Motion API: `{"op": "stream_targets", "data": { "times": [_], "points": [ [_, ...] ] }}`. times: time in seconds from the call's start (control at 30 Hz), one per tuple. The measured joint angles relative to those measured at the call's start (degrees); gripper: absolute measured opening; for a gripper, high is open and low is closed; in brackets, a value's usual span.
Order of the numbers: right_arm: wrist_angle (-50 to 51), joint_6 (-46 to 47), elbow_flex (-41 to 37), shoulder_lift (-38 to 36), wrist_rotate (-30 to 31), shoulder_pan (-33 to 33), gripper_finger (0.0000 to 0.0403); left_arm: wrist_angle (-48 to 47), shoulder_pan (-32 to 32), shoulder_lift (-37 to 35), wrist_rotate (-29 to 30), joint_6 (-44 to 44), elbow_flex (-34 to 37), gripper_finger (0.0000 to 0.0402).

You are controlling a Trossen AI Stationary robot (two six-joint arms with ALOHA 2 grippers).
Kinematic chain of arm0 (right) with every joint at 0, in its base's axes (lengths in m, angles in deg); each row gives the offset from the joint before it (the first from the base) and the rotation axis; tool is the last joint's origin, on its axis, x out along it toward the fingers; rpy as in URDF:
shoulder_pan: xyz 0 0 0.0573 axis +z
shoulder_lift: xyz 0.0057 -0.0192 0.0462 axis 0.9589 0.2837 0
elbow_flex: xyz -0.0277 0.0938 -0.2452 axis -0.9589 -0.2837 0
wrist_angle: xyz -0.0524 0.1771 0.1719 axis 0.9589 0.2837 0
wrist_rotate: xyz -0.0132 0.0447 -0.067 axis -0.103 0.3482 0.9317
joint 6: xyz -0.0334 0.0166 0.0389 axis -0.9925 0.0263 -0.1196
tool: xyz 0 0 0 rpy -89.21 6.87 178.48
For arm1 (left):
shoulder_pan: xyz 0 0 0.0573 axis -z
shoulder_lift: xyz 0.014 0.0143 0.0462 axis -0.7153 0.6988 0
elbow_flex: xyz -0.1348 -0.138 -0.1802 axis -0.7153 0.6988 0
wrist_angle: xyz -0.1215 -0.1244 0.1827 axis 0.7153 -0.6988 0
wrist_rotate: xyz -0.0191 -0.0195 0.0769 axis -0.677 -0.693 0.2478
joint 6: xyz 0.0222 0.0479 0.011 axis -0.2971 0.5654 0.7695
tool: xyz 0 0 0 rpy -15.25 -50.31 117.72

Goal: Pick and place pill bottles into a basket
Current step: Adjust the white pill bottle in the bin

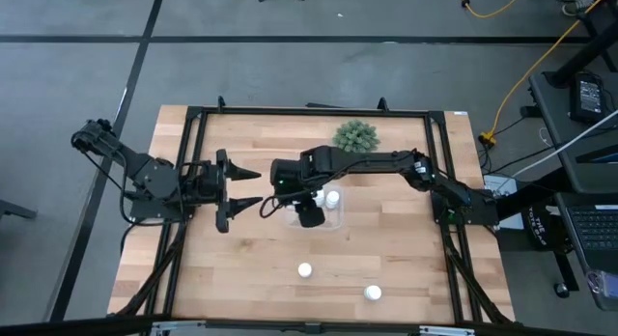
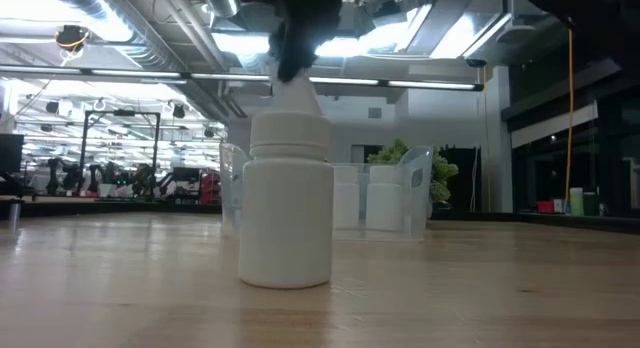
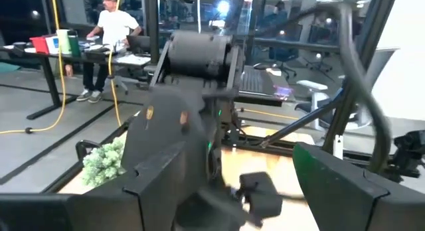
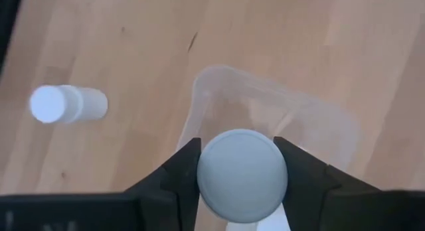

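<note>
My right gripper is over the clear plastic basket at the table's middle and is shut on a white pill bottle. In the right wrist view I see only this bottle's round cap. Two other bottles stand inside the basket. Two more bottles stand on the wood nearer the front edge, one at the middle and one to its right. The middle one fills the low view. My left gripper is open and empty, just left of the basket. My right gripper pinches the bottle between its two fingers at opposite sides of the round cap. The fingers come from above and point down. The bottle hangs upright, cap up, over the basket's corner. Its body is hidden under the cap.
A green spiky plant stands behind the basket near the far edge. A black metal frame runs around the table. Bare wood lies at the front left. A person is at a desk beyond the table.
</note>
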Motion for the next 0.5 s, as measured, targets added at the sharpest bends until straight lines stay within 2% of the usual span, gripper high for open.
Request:
{"op": "stream_targets", "data": {
  "times": [0.37, 0.5],
  "points": [
    [3.41, -1.22, 0.0, -9.49, 1.67, -4.18, 0.0154, -1.03, 0.63, 0.0, 2.05, 0.44, 0.02, 0.0269],
    [8.94, -3.02, 0.0, -13.2, 1.22, -6.51, 0.0154, -1.49, 0.63, -0.01, 2.63, 0.46, 0.02, 0.0269]
  ]
}}
